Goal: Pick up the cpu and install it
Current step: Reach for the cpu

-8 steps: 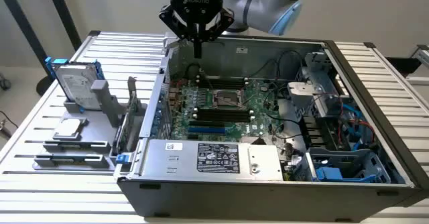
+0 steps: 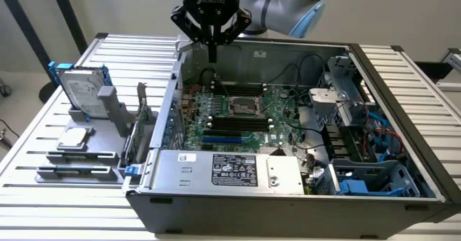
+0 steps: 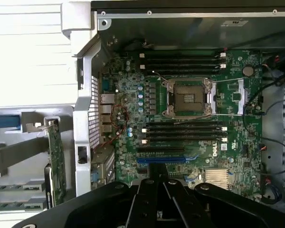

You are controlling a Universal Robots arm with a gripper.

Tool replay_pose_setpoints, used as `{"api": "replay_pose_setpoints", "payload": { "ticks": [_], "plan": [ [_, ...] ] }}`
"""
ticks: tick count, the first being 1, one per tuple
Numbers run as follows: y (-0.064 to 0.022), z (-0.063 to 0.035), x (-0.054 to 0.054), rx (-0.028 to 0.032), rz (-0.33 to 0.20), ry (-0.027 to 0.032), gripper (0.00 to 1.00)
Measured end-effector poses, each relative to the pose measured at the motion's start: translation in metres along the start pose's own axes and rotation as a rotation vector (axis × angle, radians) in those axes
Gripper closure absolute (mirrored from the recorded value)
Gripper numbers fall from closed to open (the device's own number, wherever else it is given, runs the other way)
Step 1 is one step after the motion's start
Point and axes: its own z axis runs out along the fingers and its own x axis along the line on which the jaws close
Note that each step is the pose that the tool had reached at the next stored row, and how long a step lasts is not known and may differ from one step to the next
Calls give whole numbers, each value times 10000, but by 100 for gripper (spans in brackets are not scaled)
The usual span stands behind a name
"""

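Observation:
The cpu (image 2: 74,138), a small flat silver-grey square, lies on a grey plastic holder (image 2: 78,157) at the exterior view's left, outside the computer case. My gripper (image 2: 211,54) hangs high over the motherboard, far from the cpu, fingers pressed together with nothing between them. In the wrist view the shut gripper (image 3: 156,192) points down at the motherboard (image 3: 228,147). The empty processor socket (image 3: 189,97) with its metal frame lies in the board's middle, also seen as the socket (image 2: 243,107) in the exterior view.
The open computer case (image 2: 288,206) takes up most of the slatted table (image 2: 43,122). A silver hard drive with blue rails (image 2: 81,92) stands upright behind the cpu. An expansion card (image 2: 138,135) stands beside the case wall. Cables and drive cages crowd the case's right.

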Motion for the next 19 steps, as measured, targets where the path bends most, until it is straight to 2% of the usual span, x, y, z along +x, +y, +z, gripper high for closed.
{"api": "replay_pose_setpoints", "payload": {
  "ticks": [2, 10, 19],
  "plan": [
    [-2, 1, 39, 0, -27, 5, 89],
    [-18, 10, 401, 13, -28, 5, 89],
    [-39, 62, 812, 138, -29, 0, 89]
  ]
}}
